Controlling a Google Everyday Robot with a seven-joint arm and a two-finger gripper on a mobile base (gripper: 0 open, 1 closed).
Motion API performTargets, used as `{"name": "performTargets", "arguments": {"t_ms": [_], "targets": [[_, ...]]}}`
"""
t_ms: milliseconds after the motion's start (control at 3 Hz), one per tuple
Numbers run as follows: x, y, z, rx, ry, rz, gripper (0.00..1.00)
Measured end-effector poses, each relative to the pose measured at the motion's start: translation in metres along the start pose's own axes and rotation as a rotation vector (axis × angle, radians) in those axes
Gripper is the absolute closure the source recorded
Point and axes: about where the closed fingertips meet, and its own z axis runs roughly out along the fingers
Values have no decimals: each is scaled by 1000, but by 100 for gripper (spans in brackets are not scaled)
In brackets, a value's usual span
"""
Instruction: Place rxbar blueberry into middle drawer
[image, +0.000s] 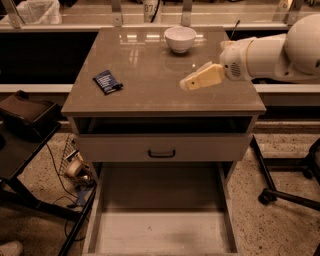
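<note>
Rxbar blueberry (107, 81) flat on tabletop (150, 97) | gripper (185, 85) extended sideways over tabletop (grip unclear)

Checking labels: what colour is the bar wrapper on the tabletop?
The rxbar blueberry is dark navy with pale print, camera view; pincer hovers to its right.

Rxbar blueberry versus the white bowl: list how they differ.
The rxbar blueberry is dark navy and flat; the white bowl is pale, round and taller. The bar is far smaller than the bowl. The bar lies towards the left edge of the tabletop; the bowl stands at the back, near the middle. Both rest on the tabletop, apart from the gripper, which hovers over its right side.
</note>
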Motion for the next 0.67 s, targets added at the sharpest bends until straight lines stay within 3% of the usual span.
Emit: {"name": "performTargets", "arguments": {"t_ms": [333, 667], "targets": [[-23, -6, 15, 78, -119, 21, 0], [-38, -23, 14, 150, -169, 21, 0]]}}
